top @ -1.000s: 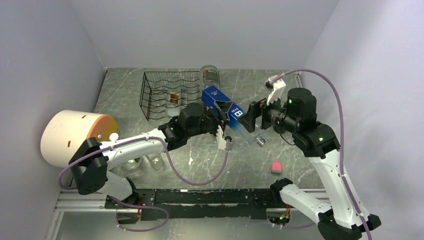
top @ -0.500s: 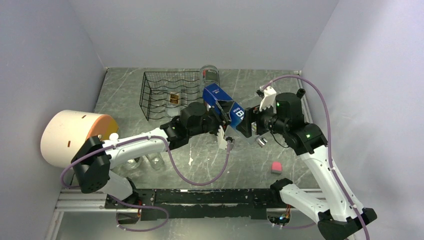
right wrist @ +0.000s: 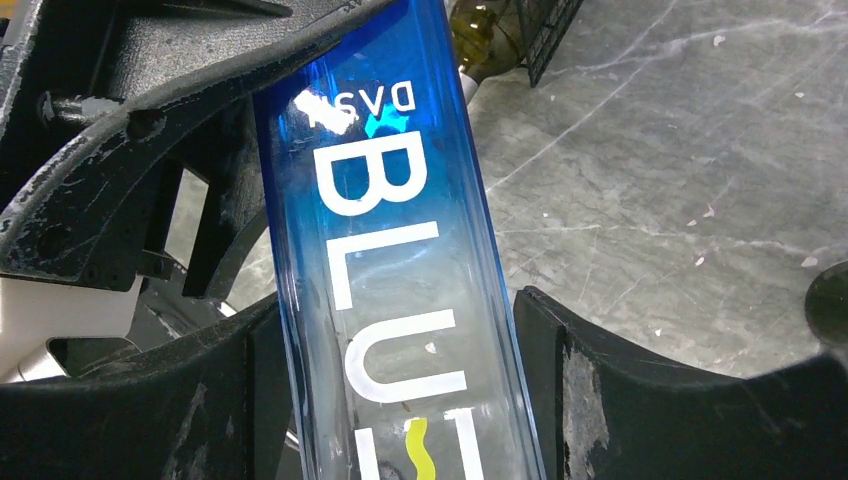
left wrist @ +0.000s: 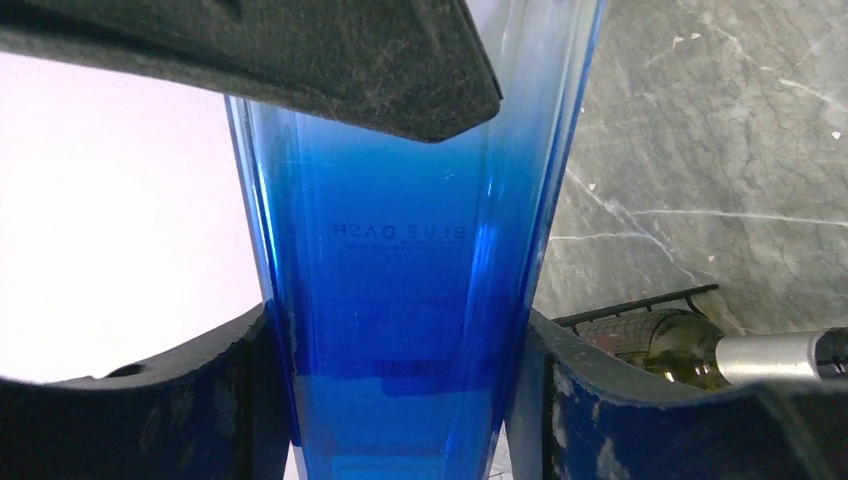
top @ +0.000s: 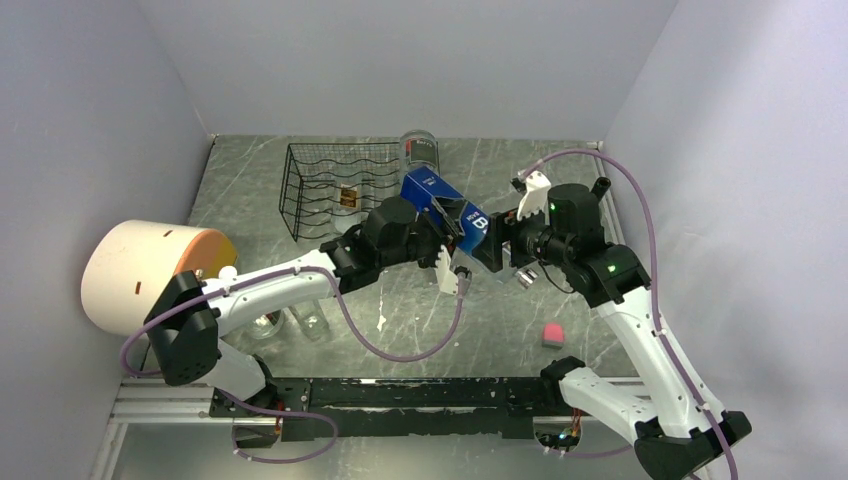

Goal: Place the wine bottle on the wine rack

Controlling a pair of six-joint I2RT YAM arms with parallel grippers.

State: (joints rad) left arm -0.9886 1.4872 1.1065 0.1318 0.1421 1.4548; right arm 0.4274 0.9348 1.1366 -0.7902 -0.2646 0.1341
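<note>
The wine bottle [top: 438, 203] is a square blue glass one with white "BLUE DASH" lettering, held tilted in the air right of the wine rack [top: 330, 190]. My left gripper [top: 443, 222] is shut on its blue part; in the left wrist view the bottle [left wrist: 400, 250] fills the space between the fingers [left wrist: 230, 400]. My right gripper [top: 497, 243] is closing around its clearer end; in the right wrist view the bottle is between the fingers. The black wire rack stands on the table at the back left and shows at the edge of the left wrist view [left wrist: 640, 303].
A greenish bottle [left wrist: 680, 350] with a silver neck lies in the rack. Clear glass shows at the rack's back right. A cream cylinder with an orange top [top: 150, 275] is at the left. Small glasses [top: 300, 322], a pink cube [top: 552, 334] and a small shiny piece [top: 525, 280] lie nearer.
My right arm has moved down and its gripper has come onto the bottle's near end. My left gripper has held the bottle nearly still.
</note>
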